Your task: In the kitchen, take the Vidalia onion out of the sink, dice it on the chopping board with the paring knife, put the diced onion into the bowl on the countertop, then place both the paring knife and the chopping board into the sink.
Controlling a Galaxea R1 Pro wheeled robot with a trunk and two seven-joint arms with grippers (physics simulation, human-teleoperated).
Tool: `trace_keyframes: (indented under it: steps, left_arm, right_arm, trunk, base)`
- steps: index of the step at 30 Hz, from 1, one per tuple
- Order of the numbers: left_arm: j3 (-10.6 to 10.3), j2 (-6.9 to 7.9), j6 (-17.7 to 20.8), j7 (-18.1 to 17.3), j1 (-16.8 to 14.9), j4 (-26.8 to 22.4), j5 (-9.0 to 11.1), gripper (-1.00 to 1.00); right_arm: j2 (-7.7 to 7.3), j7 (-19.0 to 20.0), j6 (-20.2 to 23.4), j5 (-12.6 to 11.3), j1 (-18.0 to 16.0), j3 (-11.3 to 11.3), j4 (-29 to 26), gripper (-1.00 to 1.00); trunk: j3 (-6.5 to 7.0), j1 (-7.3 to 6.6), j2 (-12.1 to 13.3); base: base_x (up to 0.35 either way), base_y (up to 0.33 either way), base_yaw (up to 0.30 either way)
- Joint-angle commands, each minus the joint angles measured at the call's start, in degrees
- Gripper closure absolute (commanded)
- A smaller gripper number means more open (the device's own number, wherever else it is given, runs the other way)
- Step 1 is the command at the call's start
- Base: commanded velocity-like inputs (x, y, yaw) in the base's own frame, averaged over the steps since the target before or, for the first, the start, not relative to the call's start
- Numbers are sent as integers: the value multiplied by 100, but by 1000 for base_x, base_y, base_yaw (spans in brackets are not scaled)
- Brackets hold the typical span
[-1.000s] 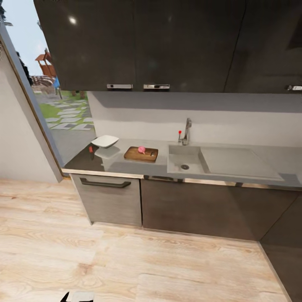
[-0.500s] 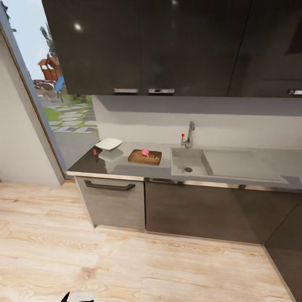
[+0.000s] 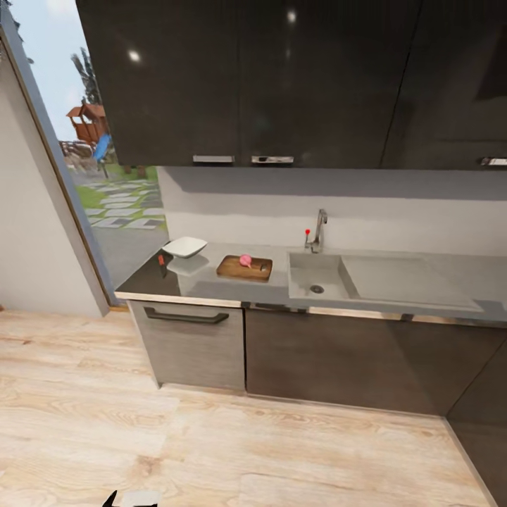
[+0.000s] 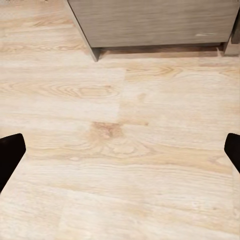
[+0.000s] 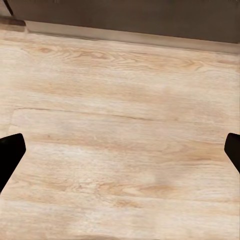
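On the chopping board, near its middle, sits the Vidalia onion, a small pink lump, already out of the sink. Board lies flat on the surface, long axis running along the counter's length, just left of the basin and apart from it. Basin looks bare apart from its round drain; chrome tap with red knob stands at its back edge.

Paring knife: red handle shows at the far left end of the surface, beside the white bowl. Blade too small to make out. Bowl sits well left of the board, toward the window end.

Left hand and right hand both point down at the pale wood floor, fingers spread wide, nothing between them. Cabinet fronts show at the edge of each wrist view.

Judgement: the robot stands well back from the counter; all task things lie ahead and up from both hands. Knife lies left of centre, so the left arm is likely the nearer one for it. Nothing stands in the way on the floor; the glossy upper cabinets overhang the surface and could crowd a high reach.
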Motion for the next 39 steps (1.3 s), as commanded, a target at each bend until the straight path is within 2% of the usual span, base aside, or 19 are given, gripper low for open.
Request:
trace_keyframes:
  steps: [1, 12, 39]
  left_arm:
    - [-49, -4, -23, 20, -8, 17, 21, -100]
    - [-49, -4, -23, 20, -7, 13, 21, -100]
    - [-47, -4, -19, 20, -8, 14, 21, -100]
  right_arm:
    - [-4, -35, -12, -25, -4, 49, -3, -100]
    - [-5, -35, -12, -25, -4, 47, -3, -100]
    - [5, -53, -7, -25, -4, 47, -3, -100]
  trunk:
    - [-2, 3, -10]
    - [27, 3, -10]
    - [-28, 3, -10]
  base:
    - [0, 0, 0]
    - [0, 0, 61]
    - [0, 0, 264]
